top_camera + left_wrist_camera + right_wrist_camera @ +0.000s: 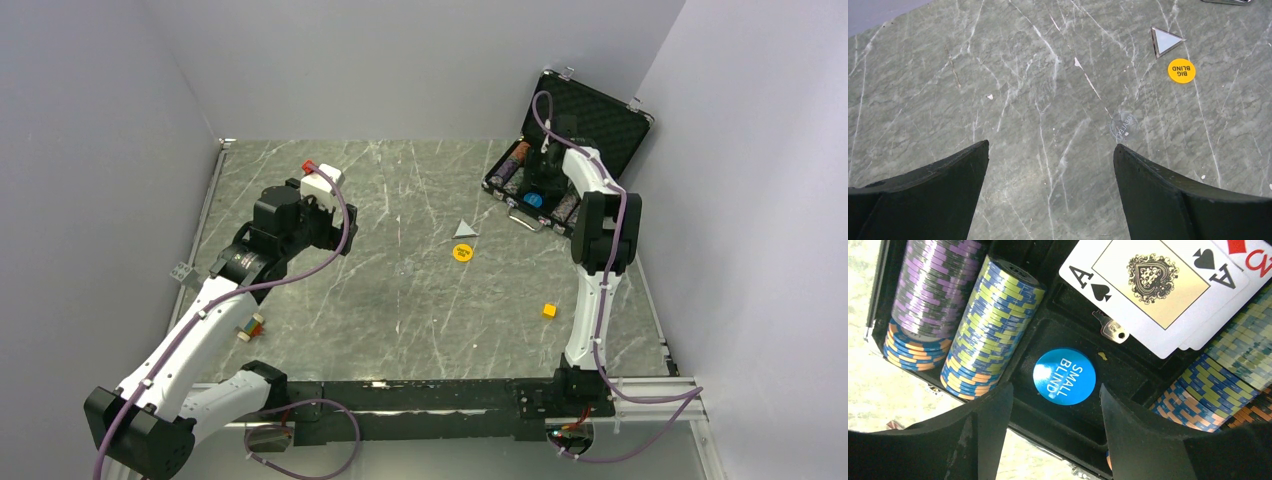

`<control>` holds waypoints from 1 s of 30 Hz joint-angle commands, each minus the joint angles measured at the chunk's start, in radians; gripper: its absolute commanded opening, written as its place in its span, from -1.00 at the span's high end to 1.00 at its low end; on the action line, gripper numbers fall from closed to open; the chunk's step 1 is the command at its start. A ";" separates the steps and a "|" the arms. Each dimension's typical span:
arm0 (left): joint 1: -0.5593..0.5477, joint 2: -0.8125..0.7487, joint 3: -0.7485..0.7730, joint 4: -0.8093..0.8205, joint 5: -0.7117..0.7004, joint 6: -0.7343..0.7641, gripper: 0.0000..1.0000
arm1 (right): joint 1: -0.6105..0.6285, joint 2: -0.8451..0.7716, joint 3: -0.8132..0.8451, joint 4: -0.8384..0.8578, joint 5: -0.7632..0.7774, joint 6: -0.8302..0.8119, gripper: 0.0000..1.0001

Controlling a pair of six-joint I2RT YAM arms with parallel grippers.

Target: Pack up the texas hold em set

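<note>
At the left, the left gripper (1050, 146) hangs over the grey-green marble tabletop (948, 75), jaws spread wide with nothing between them. Just ahead of the finger on the right of its wrist view lies a clear round disc marked DEALER (1124, 125) (easy to miss, being see-through against the stone). Farther on lie a yellow round disc printed BIG BLIND (1181, 70) and, near it, a small silver triangle (1164, 40). A small yellow cube (549, 310) sits well apart, nearer the right arm's base.

At the far right stands the black hinged briefcase with silver trim (600, 115), lid raised. The right gripper (1054, 387) is down inside it, jaws parted and grasping nothing. A blue round disc marked SMALL BLIND (1064, 376) lies flat on the black foam beneath them, between rows of multicoloured chips (993, 320). The playing cards (1153, 285) and a small silver key (1111, 330) lie beyond.

The step looks like reaching in and grasping. It is best done by going straight down with the fingers apart, so that neither tip drags a chip row or flicks the cards. The flat discs on the table will likely need a low, straddling pinch at their edges.
</note>
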 commanded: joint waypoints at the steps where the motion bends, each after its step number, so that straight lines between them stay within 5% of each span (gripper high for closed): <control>1: 0.003 -0.001 0.007 0.008 -0.008 0.009 -0.97 | -0.001 -0.028 0.053 0.004 0.010 0.006 -0.38; 10: 0.003 -0.001 0.002 0.015 0.012 0.011 -0.97 | 0.031 -0.210 -0.027 0.049 -0.059 0.027 -0.37; 19: 0.034 0.031 0.002 0.030 0.119 -0.018 -0.97 | 0.288 -0.456 -0.345 0.088 0.038 0.045 -0.37; 30: 0.034 0.034 -0.001 0.031 0.114 -0.019 -0.97 | 0.517 -0.439 -0.565 0.092 0.120 0.069 -0.40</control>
